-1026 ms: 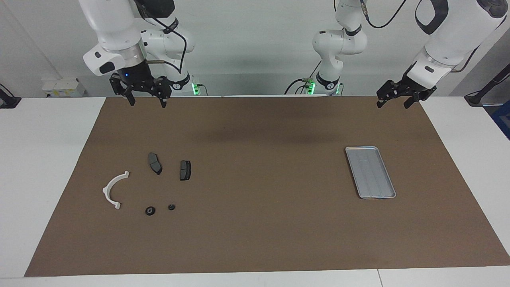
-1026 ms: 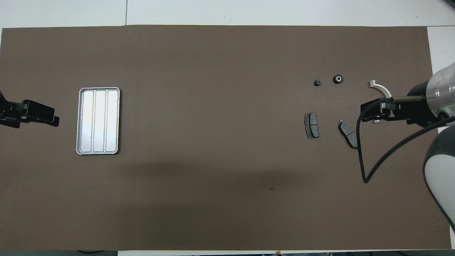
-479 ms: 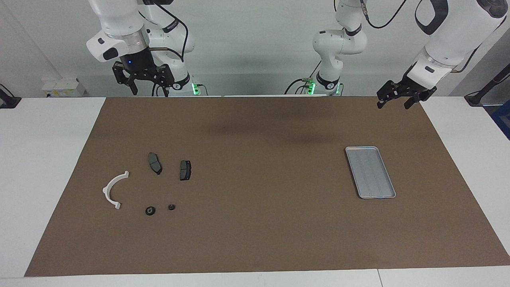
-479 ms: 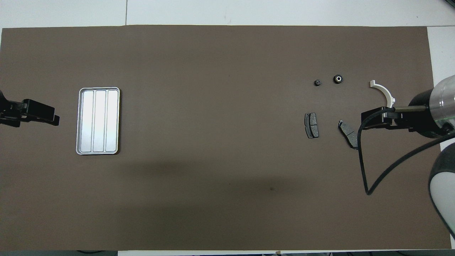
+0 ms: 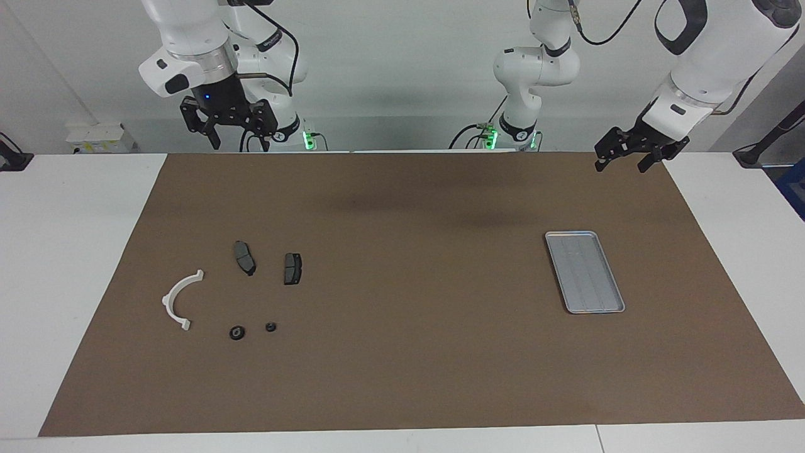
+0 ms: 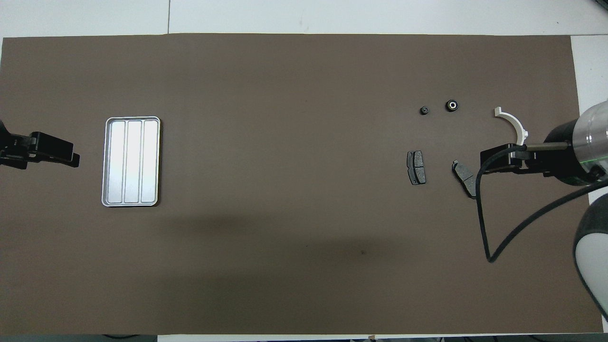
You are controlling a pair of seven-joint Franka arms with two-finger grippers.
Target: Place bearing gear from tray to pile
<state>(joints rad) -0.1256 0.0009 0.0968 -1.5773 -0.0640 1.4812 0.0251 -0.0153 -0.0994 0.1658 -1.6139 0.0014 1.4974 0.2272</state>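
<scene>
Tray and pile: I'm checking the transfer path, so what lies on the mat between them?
Nothing: between the tray and the nearest brake pad of the pile, the brown mat is bare, plainly in the overhead view.

Even, bright overhead light; soft diffuse shadows on the brown paper mat (image 5: 402, 352); frames sharp, no glare.

Tray (image 5: 585, 272) bare, left arm's end; bearing gear (image 5: 236, 333) beside white bracket (image 5: 180, 300), right arm's end.
</scene>
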